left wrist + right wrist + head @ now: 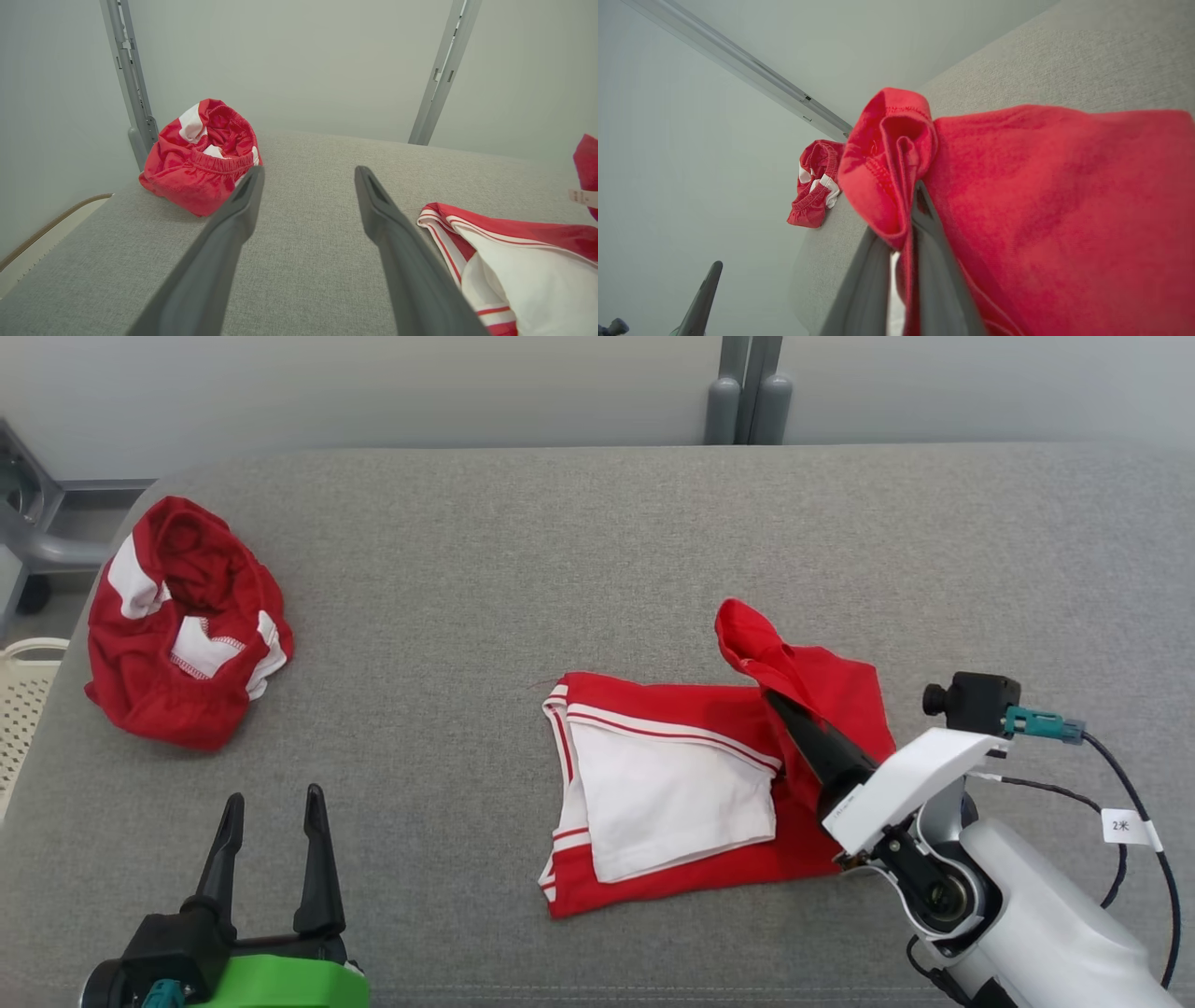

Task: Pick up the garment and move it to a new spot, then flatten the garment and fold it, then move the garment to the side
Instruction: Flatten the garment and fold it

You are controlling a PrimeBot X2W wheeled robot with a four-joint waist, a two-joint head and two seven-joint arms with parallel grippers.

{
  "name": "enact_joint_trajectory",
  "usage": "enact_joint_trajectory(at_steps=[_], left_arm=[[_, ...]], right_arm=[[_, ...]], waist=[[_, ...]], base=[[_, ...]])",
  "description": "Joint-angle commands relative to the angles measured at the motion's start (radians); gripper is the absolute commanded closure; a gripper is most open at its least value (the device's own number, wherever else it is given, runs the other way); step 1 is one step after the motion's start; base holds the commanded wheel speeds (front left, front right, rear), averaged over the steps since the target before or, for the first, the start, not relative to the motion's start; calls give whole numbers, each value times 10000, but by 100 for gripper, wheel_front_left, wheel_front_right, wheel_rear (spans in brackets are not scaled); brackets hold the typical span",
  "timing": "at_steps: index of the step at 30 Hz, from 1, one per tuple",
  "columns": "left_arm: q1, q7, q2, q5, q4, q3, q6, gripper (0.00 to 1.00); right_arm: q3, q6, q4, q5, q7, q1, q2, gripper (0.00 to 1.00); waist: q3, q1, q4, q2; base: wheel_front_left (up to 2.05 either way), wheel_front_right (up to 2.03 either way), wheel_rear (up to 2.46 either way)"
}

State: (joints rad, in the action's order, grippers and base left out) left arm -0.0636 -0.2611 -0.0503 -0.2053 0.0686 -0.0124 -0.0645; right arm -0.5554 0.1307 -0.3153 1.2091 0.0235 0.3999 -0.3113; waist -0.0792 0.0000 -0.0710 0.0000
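A red and white garment [672,784] lies partly folded on the grey table [560,551], right of centre. My right gripper [780,702] is shut on the garment's far right corner and holds that red fold [887,163] lifted off the cloth. The same garment [518,261] shows at the lower right of the left wrist view. My left gripper [273,803] stands open near the front left of the table, with nothing between its fingers [233,224].
A second red and white garment [182,625] sits crumpled at the table's far left, also seen as a red bundle [201,156] beyond my left gripper. A white basket [23,691] stands off the left edge. Grey posts [747,392] rise behind the table.
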Motion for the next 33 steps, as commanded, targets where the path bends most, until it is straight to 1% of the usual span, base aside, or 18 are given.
enact_joint_trajectory(at_steps=[1,11,14,20,27,28,29,30,33], left_arm=[[198,-36,-6,-85,16,17,55,0],[475,-36,-6,-234,171,435,133,0],[580,-36,-6,-293,246,626,141,0],[796,-36,-5,-372,439,940,145,0],[913,-36,-6,-416,607,1112,192,0],[919,-36,-6,-413,627,1131,193,0],[920,-36,-6,-408,652,1136,193,0],[916,-36,-6,-401,677,1139,194,0],[885,-36,-6,-378,733,1069,186,0]], right_arm=[[-3,1,-83,-108,43,91,93,100],[-258,1,-1554,-655,194,775,1549,100],[-294,1,-2092,-752,227,995,1838,100],[-413,1,-3271,-941,450,1451,2222,100],[-637,1,-4255,-858,777,1735,2414,100],[-671,1,-4402,-882,825,1785,2425,95],[-724,1,-4485,-968,960,1862,2433,10],[-777,1,-4550,-991,1031,1898,2447,0],[-954,1,-4521,-925,1194,1952,2471,0]], waist=[[-26,0,-103,0],[-247,0,-621,0],[-348,0,-811,0],[-465,0,-1207,0],[-499,0,-1569,0],[-499,0,-1595,0],[-495,0,-1618,0],[-487,0,-1635,0],[-455,0,-1631,0]], base=[[0,0,0],[0,0,0],[0,0,0],[0,0,0],[0,0,0],[0,0,0],[0,0,0],[0,0,0],[0,0,0]])
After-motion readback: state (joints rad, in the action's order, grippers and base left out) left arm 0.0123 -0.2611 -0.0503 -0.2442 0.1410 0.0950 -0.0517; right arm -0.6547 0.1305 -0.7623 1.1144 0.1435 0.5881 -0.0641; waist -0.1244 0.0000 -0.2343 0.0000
